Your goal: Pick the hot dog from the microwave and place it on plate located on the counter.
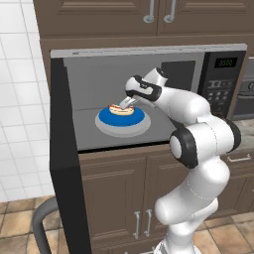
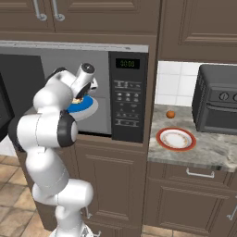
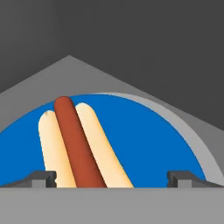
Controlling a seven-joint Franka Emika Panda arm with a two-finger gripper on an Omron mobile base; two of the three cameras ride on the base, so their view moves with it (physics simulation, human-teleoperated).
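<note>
Gripper point(image 3: 112, 178) open, fingertips spread wide just above the hot dog point(image 3: 76, 144), which lies on the blue dish point(image 1: 122, 116) inside the microwave point(image 2: 127, 92); farther right, the plate point(image 2: 175, 139) sits on the counter point(image 2: 217, 150).

My arm point(image 1: 198, 144) is white with dark joints. The hot dog point(image 3: 76, 144) has a pale tan bun around a red-brown sausage, on a bright blue dish point(image 1: 122, 117) with a pale grey ring. The microwave point(image 2: 127, 99) is black-framed with a grey cavity and green digits. The plate point(image 2: 175, 139) is white, rimmed red-orange
</note>
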